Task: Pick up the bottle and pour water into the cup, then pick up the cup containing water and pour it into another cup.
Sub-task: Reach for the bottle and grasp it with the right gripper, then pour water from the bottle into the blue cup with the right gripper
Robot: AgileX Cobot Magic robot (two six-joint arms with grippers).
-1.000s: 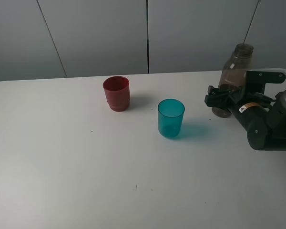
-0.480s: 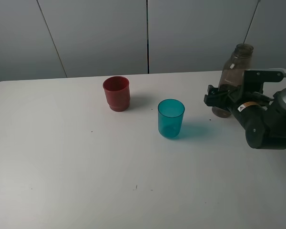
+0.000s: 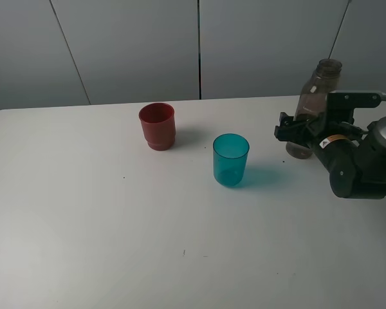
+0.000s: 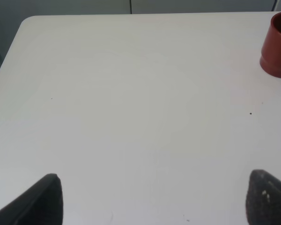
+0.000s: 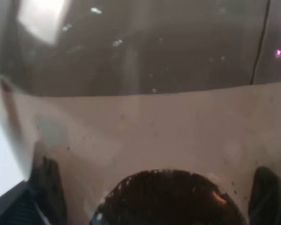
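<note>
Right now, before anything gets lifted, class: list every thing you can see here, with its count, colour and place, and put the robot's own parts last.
bottle: one, smoky grey-brown, upright at the table's far right
teal cup: one, see-through teal, upright near the middle
red cup: one, red, upright, behind and left of the teal cup
table: one, white, under everything
wall: grey panels, behind the table
left gripper: one, black, open above bare table
right gripper: one, black, open, jaws either side of the bottle's lower part
</note>
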